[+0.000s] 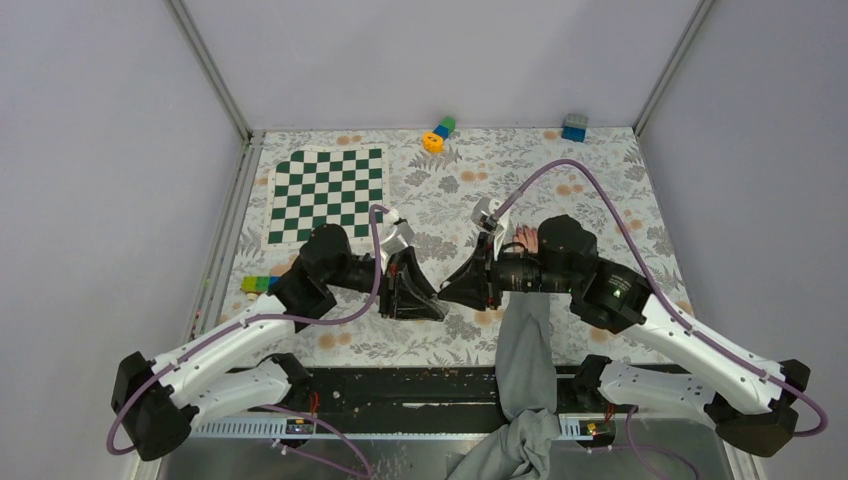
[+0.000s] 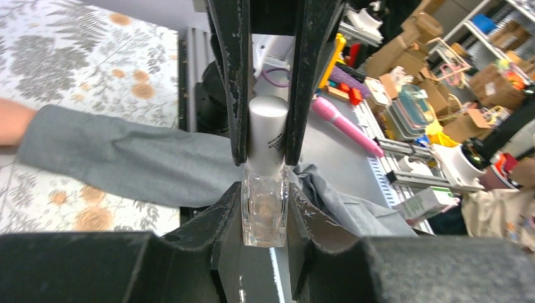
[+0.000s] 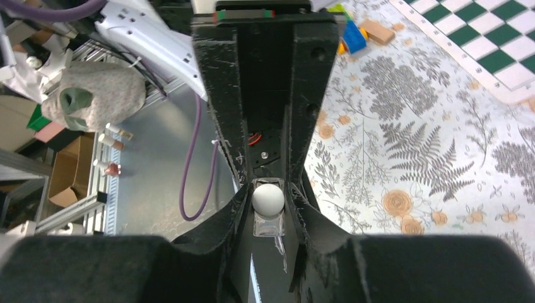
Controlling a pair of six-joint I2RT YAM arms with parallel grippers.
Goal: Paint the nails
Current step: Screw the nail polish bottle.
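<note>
Nails indistinct; L gripper [image 2: 265,192] holds bottle [image 2: 265,221], R gripper [image 3: 269,197] cap [image 2: 267,132]; print unreadable

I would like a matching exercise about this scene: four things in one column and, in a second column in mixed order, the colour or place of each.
Things:
1. chessboard
2. bottle cap
3. sleeve
4. glass bottle

Descriptions:
A. grey, lying between the two arm bases
B. green and white, on the far left of the table
C. clear, held in the left gripper
D. silver, between the fingers of the right gripper

Pairs: 1-B, 2-D, 3-A, 4-C
</note>
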